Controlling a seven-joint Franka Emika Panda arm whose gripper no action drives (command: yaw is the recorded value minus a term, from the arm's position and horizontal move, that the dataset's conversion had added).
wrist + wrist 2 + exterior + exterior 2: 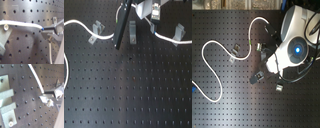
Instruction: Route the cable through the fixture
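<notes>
Several small metal clips stand across the black perforated tabletop (pixel 124 95), and the white cable (pixel 106 36) threads among them. Starting from the first exterior view's left: the cable loops up off the edge, arcs over, dips past the first clip (pixel 97 30), and runs rightward toward the dark arm (pixel 122 24) slanting down from above. Right of that stands another clip (pixel 132 34), then the cable (pixel 166 36) carries on to the far clip (pixel 180 34).

In the first wrist view the cable (pixel 22 24) lies as a long, nearly level line, its end meeting the tool (pixel 46 30) right at the fingertips. The fingers look closed down on it, nipped at the tip, though the contact is tight and partly hidden. A grey clip (pixel 6 32) sits just under the cable's other stretch.

So the cable trails away from the tool, its long axis running back toward the fixtures. My read: the coming move hinges on dragging that line sideways into the neighbouring clip's slot.
</notes>
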